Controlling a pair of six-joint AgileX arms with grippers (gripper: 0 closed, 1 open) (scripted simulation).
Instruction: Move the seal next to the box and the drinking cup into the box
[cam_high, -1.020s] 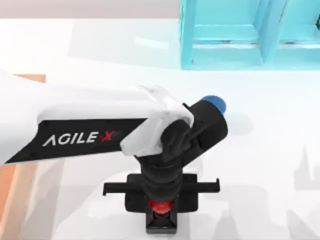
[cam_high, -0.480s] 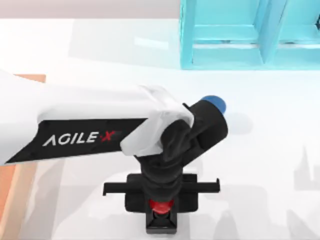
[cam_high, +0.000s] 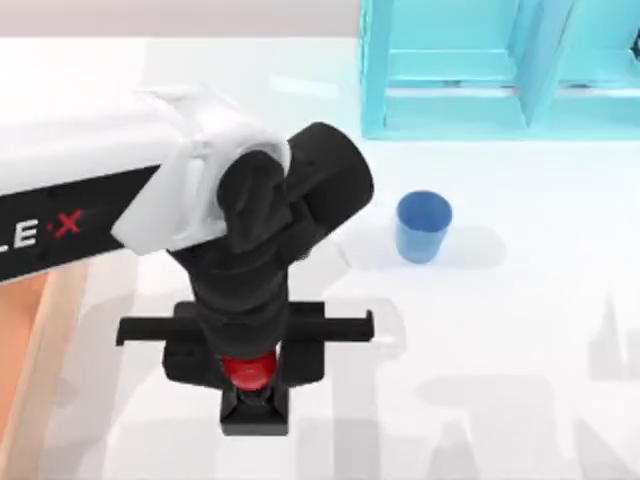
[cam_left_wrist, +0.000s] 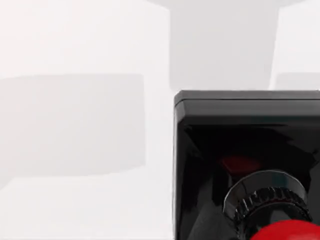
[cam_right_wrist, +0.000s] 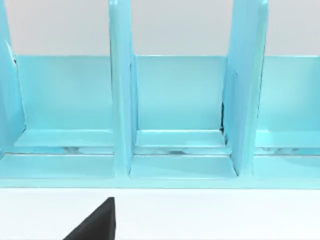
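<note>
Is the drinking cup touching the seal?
Apart. In the top view, bare table separates the drinking cup from the seal, under the left end effector.

White left arm (cam_high: 90, 170), black lettered panel, black wrist.

The left arm's wrist covers only part of the left tool (cam_high: 254, 395). The seal (cam_high: 248, 372) peeks out under it and runs off the left wrist view's edge. The box (cam_high: 30, 340) is cut off at the table's left side.
</note>
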